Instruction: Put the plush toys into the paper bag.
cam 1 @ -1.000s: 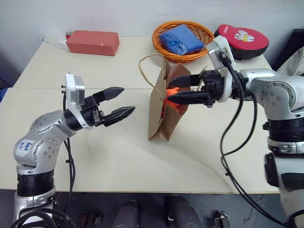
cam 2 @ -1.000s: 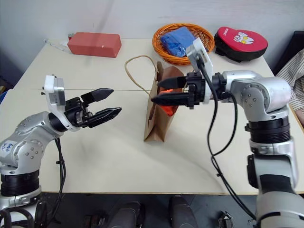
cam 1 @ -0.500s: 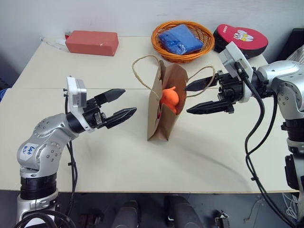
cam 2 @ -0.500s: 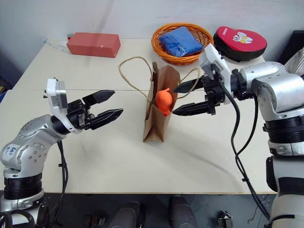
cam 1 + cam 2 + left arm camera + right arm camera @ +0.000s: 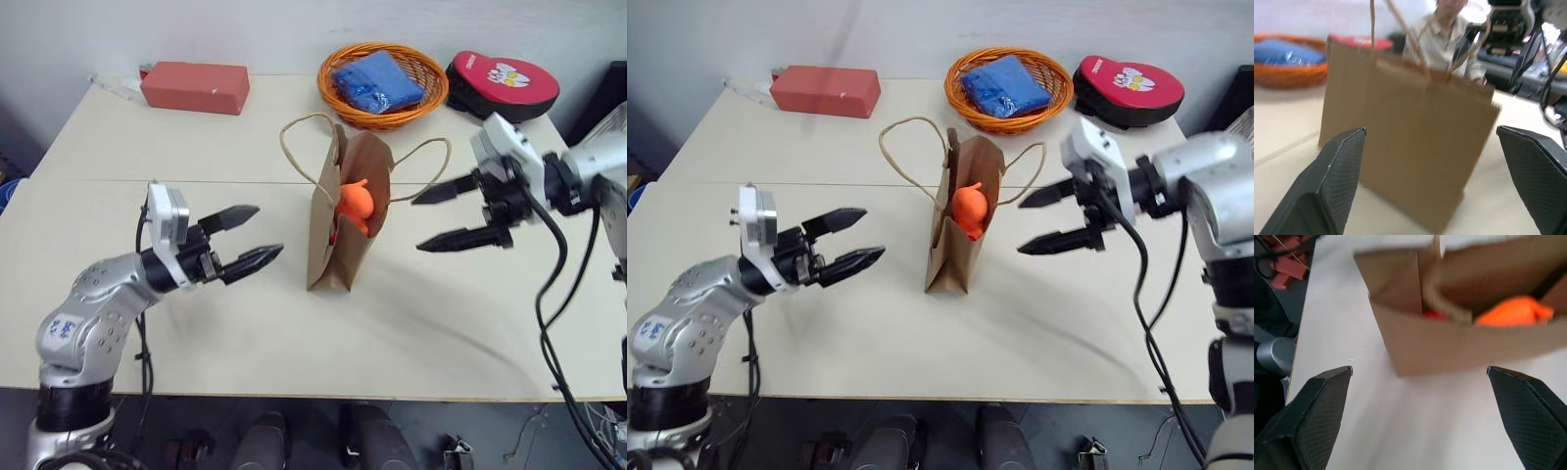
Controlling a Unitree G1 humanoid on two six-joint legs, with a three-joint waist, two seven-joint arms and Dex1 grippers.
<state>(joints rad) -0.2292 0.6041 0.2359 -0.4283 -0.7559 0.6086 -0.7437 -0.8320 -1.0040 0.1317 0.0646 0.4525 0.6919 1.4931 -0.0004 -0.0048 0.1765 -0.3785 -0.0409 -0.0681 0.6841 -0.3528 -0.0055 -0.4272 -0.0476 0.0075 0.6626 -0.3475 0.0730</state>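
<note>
**Both toys in the bag, both grippers clear of it**

Starting at my left: the left gripper [image 5: 243,238] hangs over the table [image 5: 147,147] well short of the bag, its two black fingers spread wide with nothing between them. It points roughly level at the bag's flat side, which suits a hand kept ready to steady the bag rather than one that carries anything.

In the middle, the paper bag [image 5: 333,245] stands upright on the table with its mouth open and its string handles looped out to either side. The orange plush toy [image 5: 354,202] sits high in the mouth, its top just below the rim. In the right wrist view I can also make out a patch of the red plush toy [image 5: 1432,315] deeper inside, beside the orange one. So I judge the job as good as done.

To the right, the right gripper [image 5: 462,212] is off to the side of the bag, apart from it, fingers wide apart and empty, pointing back toward the opening. I would watch the near handle loop, which lies close to those fingertips and could snag.

Behind, the orange basket [image 5: 383,83] with the blue cloth [image 5: 376,79], the red box [image 5: 193,86] and the red padded disc [image 5: 502,81] stay out of it.
</note>
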